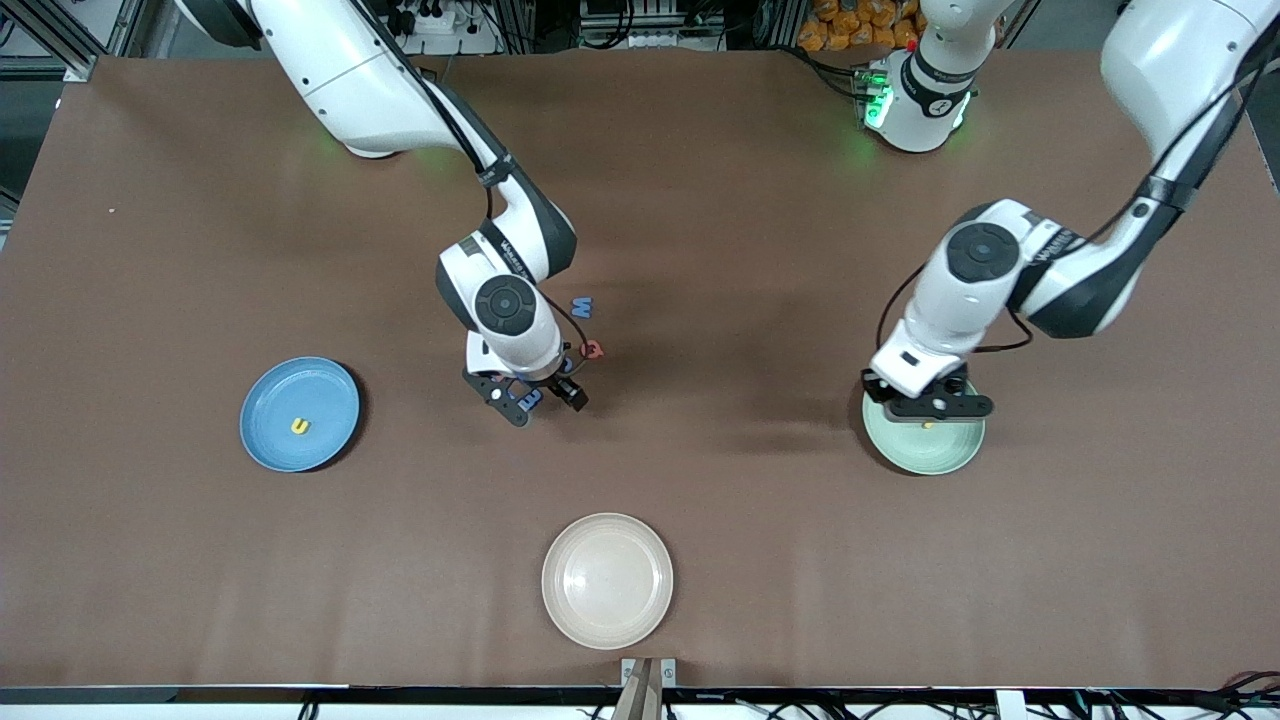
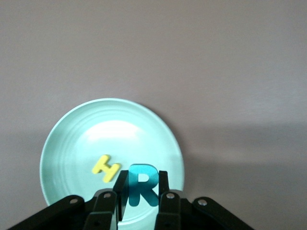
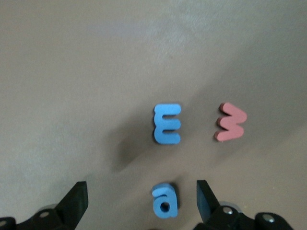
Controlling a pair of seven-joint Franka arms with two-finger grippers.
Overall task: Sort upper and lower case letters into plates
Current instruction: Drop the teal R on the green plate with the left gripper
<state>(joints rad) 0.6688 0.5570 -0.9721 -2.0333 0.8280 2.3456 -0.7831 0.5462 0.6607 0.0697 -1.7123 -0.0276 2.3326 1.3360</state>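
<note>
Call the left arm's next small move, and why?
Probably open and drop. The left gripper is shut on the teal R over the mint plate, where a yellow H already lies. The right gripper hangs open over the blue a.

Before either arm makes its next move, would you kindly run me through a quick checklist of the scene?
1. Left end effector shut on the teal R: ok.
2. R held over the mint plate: ok.
3. Yellow H lying clear of the R's drop spot: cannot tell.
4. Right end effector open: ok.
5. Blue a between its fingers: ok.
6. Blue E and red letter clear of those fingers: ok.
</note>
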